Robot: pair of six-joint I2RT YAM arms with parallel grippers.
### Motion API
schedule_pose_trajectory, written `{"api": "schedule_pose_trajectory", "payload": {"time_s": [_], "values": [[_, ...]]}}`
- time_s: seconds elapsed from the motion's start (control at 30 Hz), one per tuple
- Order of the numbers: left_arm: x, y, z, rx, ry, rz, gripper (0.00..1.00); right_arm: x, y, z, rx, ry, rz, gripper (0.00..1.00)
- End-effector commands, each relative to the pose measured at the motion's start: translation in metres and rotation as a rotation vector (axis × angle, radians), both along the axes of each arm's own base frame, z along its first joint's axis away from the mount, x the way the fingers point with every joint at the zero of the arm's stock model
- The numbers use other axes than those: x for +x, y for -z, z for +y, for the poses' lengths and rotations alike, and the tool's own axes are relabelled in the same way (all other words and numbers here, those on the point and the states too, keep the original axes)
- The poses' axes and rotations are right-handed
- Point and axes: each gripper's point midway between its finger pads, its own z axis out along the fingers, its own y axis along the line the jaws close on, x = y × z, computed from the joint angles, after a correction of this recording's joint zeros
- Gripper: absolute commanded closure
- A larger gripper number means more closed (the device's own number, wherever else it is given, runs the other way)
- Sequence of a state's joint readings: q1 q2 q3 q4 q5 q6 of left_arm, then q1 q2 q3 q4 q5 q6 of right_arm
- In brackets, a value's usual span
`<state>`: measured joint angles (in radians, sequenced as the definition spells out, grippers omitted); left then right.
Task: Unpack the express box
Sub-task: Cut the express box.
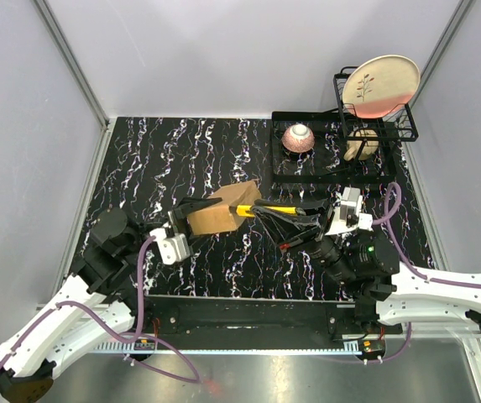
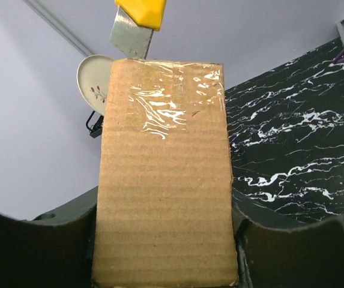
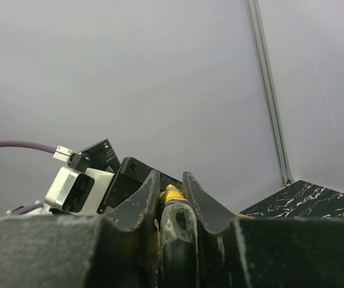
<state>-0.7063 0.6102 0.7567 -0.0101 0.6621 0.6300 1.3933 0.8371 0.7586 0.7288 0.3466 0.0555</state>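
Top view first: the left gripper (image 1: 205, 217) is clamping the express box (image 1: 223, 210) from both sides and holding it tilted up off the table (image 1: 181, 143), around the middle of the marble top. The right gripper (image 1: 289, 223) is squeezing the yellow utility knife (image 1: 267, 208) just right of it, blade end pointing at the box. The dish rack (image 1: 332, 168) with a plate (image 1: 381, 84) and a bowl (image 1: 298, 138) is sitting at the far right, well apart from all this.

Left wrist view: the box (image 2: 165, 192) is filling the frame between both fingers (image 2: 39, 240), with the clear tape (image 2: 172, 102) at the end pointing away. The blade (image 2: 129, 37) is meeting that far edge near its left corner. Can't tell if it's actually biting in.

Right wrist view: the jaws are pinching the knife (image 3: 175, 219) tight, and the box isn't showing.

My take: it's going for the tape seam. I'd be running the blade shallow and straight along the taped edge, with the left grip staying firm so the box isn't twisting away under the push.
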Motion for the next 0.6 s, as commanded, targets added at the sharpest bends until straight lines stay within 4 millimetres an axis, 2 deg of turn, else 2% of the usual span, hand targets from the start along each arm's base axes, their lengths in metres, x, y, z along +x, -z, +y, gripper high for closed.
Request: {"api": "schedule_pose_trajectory", "payload": {"time_s": [0.0,0.33,0.57], "values": [[0.023,-0.056,0.014,-0.188,-0.151,-0.052,1.0,-0.005,0.009,0.01,0.0,-0.045,0.034,1.0],[0.046,-0.073,0.03,-0.29,-0.297,-0.013,1.0,-0.003,0.015,0.01,0.005,-0.047,0.061,1.0],[0.047,-0.083,0.033,-0.327,-0.307,-0.011,1.0,-0.002,0.017,0.008,0.009,-0.048,0.07,1.0]]}}
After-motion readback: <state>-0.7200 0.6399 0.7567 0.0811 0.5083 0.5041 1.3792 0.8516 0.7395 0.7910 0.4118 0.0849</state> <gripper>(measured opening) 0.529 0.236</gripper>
